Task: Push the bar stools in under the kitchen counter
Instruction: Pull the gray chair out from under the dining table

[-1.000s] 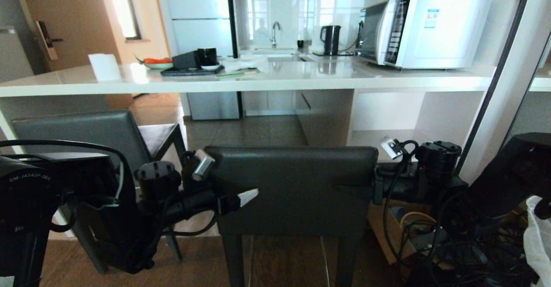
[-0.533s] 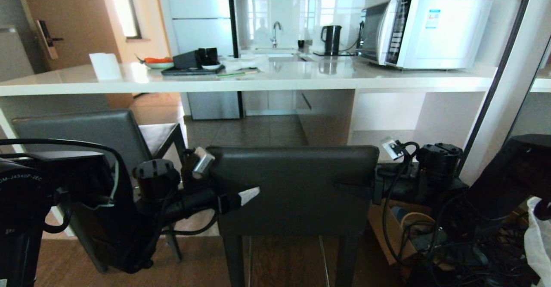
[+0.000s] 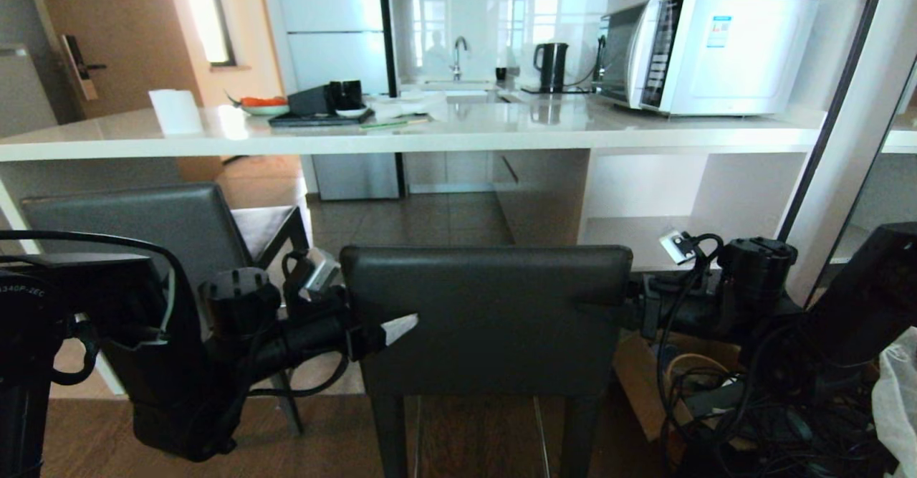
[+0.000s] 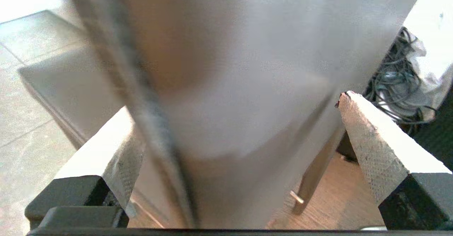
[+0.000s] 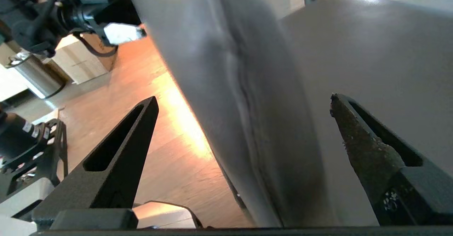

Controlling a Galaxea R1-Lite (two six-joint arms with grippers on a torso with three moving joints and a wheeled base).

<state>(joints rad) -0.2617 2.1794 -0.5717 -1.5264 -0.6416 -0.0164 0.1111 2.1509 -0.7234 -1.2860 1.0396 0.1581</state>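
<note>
One of the bar stools (image 3: pixel 487 313) stands right before me, its dark backrest facing me, short of the white kitchen counter (image 3: pixel 430 135). The other stool (image 3: pixel 143 220) stands at the left, turned at an angle. My left gripper (image 3: pixel 390 329) is at the backrest's left edge. In the left wrist view the left gripper (image 4: pixel 235 108) is open, and its white fingers (image 4: pixel 357 122) straddle the backrest (image 4: pixel 247 69). My right gripper (image 3: pixel 634 309) is at the right edge. In the right wrist view the right gripper (image 5: pixel 243 99) is open, its black fingers (image 5: pixel 141 122) either side of the backrest's edge (image 5: pixel 247 87).
A microwave (image 3: pixel 706 51), a kettle (image 3: pixel 550 66) and a dark tray (image 3: pixel 322 114) stand on the counter. A white post (image 3: pixel 838 141) rises at the right. Cables and a cardboard box (image 3: pixel 716 406) lie on the floor at the right. The floor is wood.
Both grippers have slid a little outward along the backrest's sides, left one leftward, right one rightward. The stool and the counter look unmoved.
</note>
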